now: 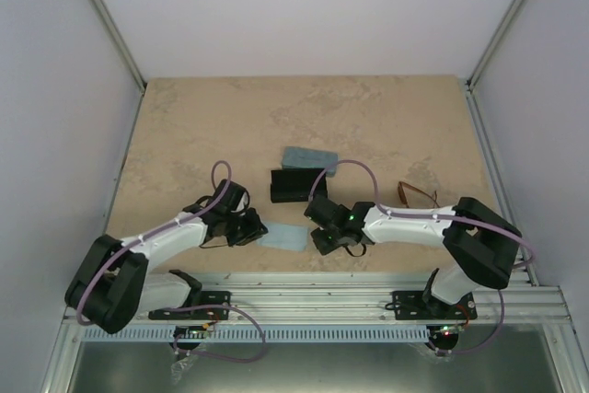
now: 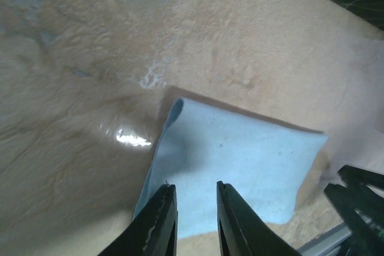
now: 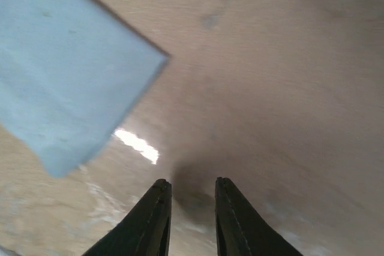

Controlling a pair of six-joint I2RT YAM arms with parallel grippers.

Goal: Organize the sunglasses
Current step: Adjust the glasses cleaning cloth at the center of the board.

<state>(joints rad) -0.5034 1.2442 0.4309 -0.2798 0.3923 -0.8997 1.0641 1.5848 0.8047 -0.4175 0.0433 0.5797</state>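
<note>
1. Top view: brown sunglasses (image 1: 419, 196) lie on the table (image 1: 386, 117), well right of the right gripper (image 1: 324, 240); a blue cloth (image 1: 283, 238) sits between it and the left gripper (image 1: 253, 229).
2. Left wrist: left gripper (image 2: 195, 191) slightly parted, empty, over the blue cloth (image 2: 240, 166).
3. Right wrist: right gripper (image 3: 192, 184) likewise parted, empty, over the table (image 3: 270, 88).

Brown/amber pair (image 1: 419, 196) is seen lying on the table (image 1: 230, 117) at the right side, just beyond the right arm (image 1: 414, 225). Only thin amber arms are made out, one curved. Lenses are too small to tell. Black-framed pair cannot be picked out with certainty in any view.
</note>
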